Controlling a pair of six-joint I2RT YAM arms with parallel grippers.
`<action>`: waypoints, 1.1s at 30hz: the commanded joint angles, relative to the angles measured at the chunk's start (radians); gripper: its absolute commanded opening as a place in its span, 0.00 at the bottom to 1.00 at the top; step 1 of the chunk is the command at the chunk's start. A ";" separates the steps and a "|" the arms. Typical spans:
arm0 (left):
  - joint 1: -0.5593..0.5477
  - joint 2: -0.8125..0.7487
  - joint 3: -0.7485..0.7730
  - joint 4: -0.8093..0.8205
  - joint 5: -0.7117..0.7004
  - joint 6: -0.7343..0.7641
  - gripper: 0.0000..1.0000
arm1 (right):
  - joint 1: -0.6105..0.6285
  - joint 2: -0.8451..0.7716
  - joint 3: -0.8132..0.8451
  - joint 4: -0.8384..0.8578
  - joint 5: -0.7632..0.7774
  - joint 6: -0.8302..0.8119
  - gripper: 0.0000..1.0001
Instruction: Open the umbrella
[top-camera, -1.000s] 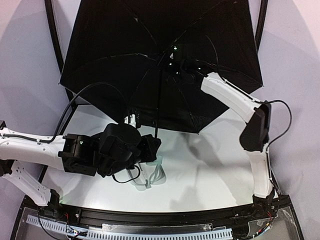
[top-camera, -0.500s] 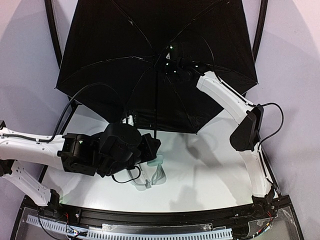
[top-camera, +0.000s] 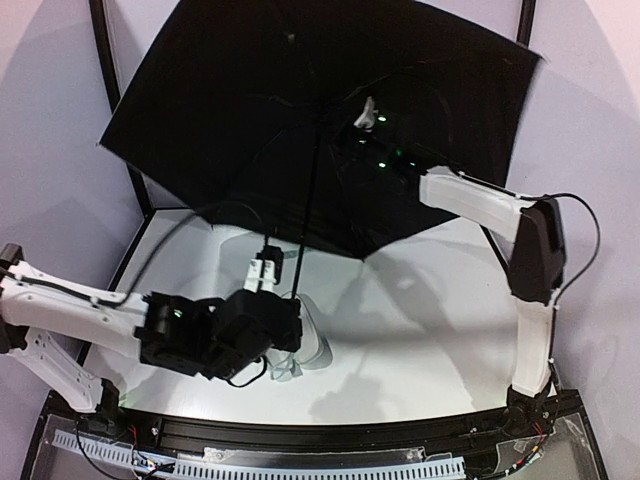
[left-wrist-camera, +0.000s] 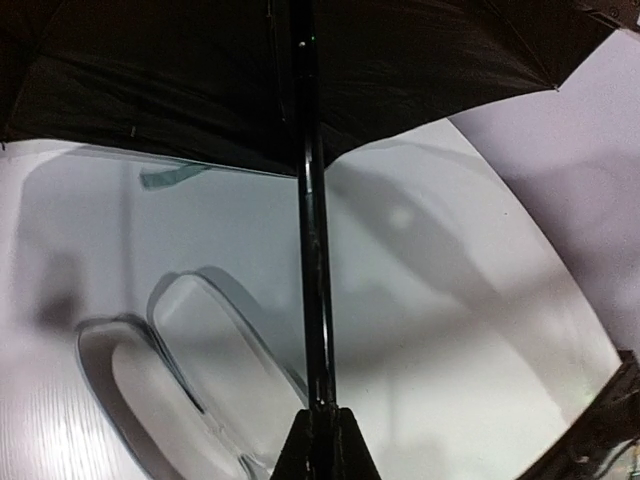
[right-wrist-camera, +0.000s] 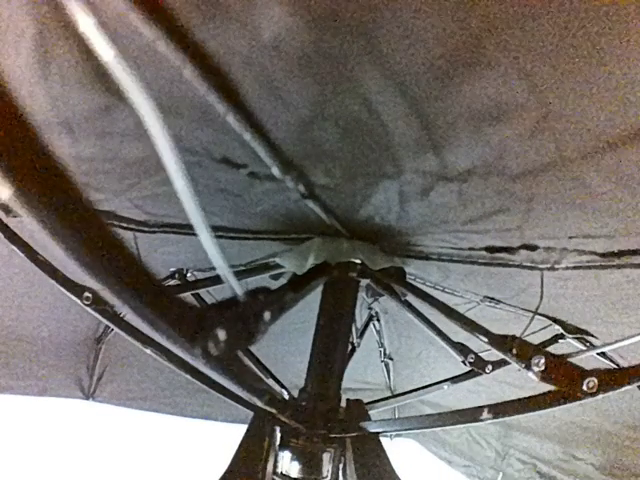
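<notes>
The umbrella (top-camera: 300, 100) is spread wide, its black lining facing the top camera over the back of the table. Its thin black shaft (top-camera: 308, 200) slants down to my left gripper (top-camera: 288, 318), which is shut on the shaft's lower end. In the left wrist view the shaft (left-wrist-camera: 312, 250) rises straight out of the closed left gripper (left-wrist-camera: 322, 435). My right gripper (top-camera: 366, 128) reaches up under the canopy. In the right wrist view that gripper (right-wrist-camera: 312, 455) is shut on the sliding hub, with ribs (right-wrist-camera: 480, 350) fanning out from it. The handle is hidden.
A pale oval two-shell case (top-camera: 305, 348) lies open on the white table (top-camera: 420, 330), just under the left gripper, and shows again as the case (left-wrist-camera: 200, 370). Black frame posts (top-camera: 108, 70) stand at the back corners. A black rail (top-camera: 330, 435) runs along the near edge.
The canopy has turned and tilted. My right gripper has moved right and a little toward the near edge. My left gripper has sunk lower, still on the shaft.
</notes>
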 joint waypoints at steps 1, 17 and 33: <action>-0.015 0.099 -0.080 0.121 -0.003 0.272 0.01 | -0.147 -0.143 -0.140 0.499 0.009 -0.047 0.20; 0.123 0.400 0.035 0.552 -0.033 0.322 0.01 | -0.127 -0.484 -0.790 0.495 -0.089 -0.050 0.90; 0.134 0.361 0.017 0.467 0.022 0.283 0.98 | -0.060 -0.827 -1.224 0.292 -0.081 -0.256 0.99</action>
